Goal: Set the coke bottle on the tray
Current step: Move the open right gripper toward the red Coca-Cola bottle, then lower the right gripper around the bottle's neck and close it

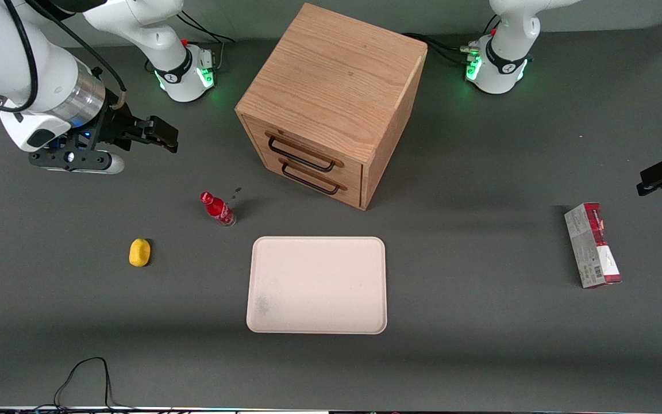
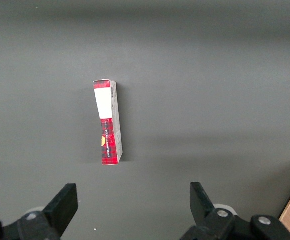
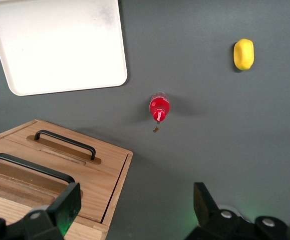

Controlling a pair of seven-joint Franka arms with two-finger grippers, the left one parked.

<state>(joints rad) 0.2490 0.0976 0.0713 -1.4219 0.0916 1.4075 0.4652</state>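
Observation:
The coke bottle [image 1: 218, 208] [image 3: 159, 107] is a tiny red bottle with a red cap, standing upright on the dark table between the tray and the wooden cabinet's front corner. The cream tray [image 1: 316, 284] [image 3: 60, 45] lies flat and bare, nearer to the front camera than the cabinet. My gripper [image 1: 161, 133] [image 3: 135, 205] hangs open above the table toward the working arm's end, farther from the front camera than the bottle and well apart from it. Nothing sits between its fingers.
A wooden drawer cabinet [image 1: 331, 103] [image 3: 50, 175] with two black handles stands farther from the front camera than the tray. A yellow lemon-like object [image 1: 139, 252] [image 3: 244, 54] lies beside the bottle. A red-and-grey carton [image 1: 592, 245] [image 2: 108, 122] lies toward the parked arm's end.

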